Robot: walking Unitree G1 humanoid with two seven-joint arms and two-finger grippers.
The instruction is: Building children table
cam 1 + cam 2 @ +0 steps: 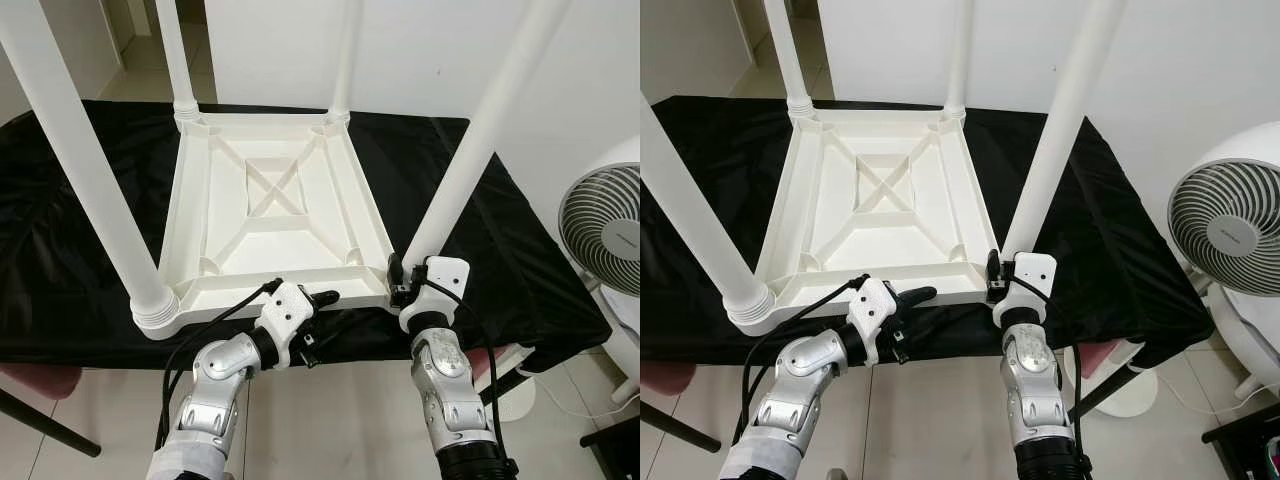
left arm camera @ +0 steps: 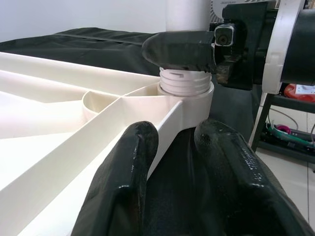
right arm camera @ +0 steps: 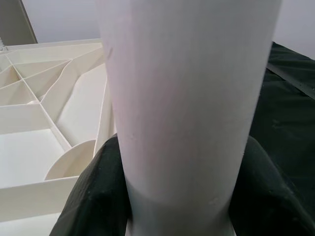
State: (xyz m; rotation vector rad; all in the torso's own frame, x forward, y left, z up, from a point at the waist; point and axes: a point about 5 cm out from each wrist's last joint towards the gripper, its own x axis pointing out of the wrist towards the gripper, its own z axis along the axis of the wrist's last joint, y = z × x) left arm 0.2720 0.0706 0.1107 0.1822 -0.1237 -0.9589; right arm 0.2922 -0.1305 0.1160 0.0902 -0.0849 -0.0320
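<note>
Tabletop (image 1: 275, 210) inverted, four legs; right gripper (image 1: 397, 280) fingers clamp near-right leg (image 1: 480, 140); left gripper (image 1: 318, 300) fingers parted, empty.

right gripper (image 1: 993, 277) clasping table leg (image 1: 1058, 130)

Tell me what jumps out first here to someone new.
The upside-down white children's table on the black-draped bench, its four legs pointing up. The right gripper is clamped around the near right leg at its base. The left gripper is just outside the table's near edge beside that corner.
</note>
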